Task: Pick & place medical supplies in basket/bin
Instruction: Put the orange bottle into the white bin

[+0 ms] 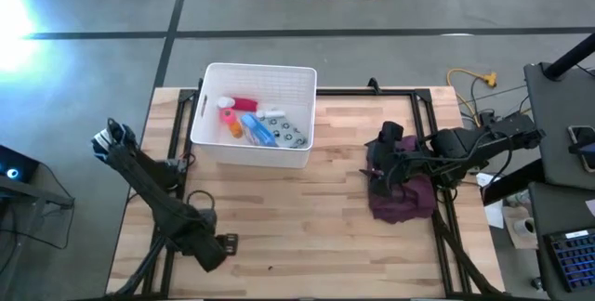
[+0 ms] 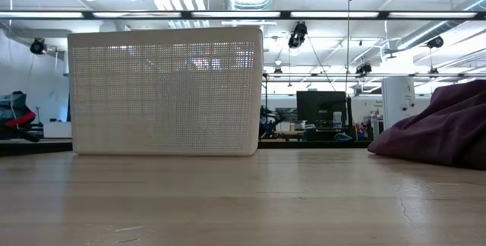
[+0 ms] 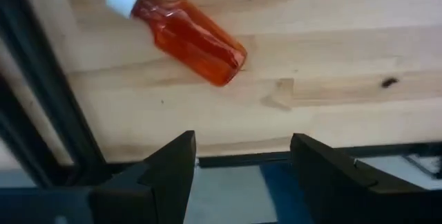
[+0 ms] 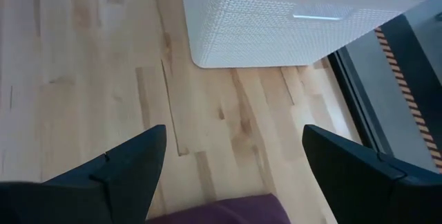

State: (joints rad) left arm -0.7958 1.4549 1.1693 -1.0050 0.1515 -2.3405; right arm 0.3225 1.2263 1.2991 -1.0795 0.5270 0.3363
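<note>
An orange bottle (image 3: 190, 36) with a white cap lies on its side on the wooden table near the near-left edge. It shows only in the left wrist view; my arm hides it in the high view. My left gripper (image 3: 242, 148) (image 1: 223, 242) hovers open just short of it, touching nothing. The white perforated basket (image 1: 251, 115) (image 2: 163, 90) stands at the far left-centre and holds a red bottle (image 1: 244, 104), a pink item (image 1: 226, 115), a blue-white box (image 1: 258, 130) and a pale pack (image 1: 290, 132). My right gripper (image 4: 235, 144) (image 1: 374, 166) hangs open above the maroon cloth.
A dark maroon cloth (image 1: 402, 199) (image 2: 440, 128) (image 4: 221, 211) lies bunched on the table's right side under my right arm. Black frame rails (image 1: 423, 124) run along the table's edges. Bare wood (image 1: 307, 217) lies between the arms, near of the basket.
</note>
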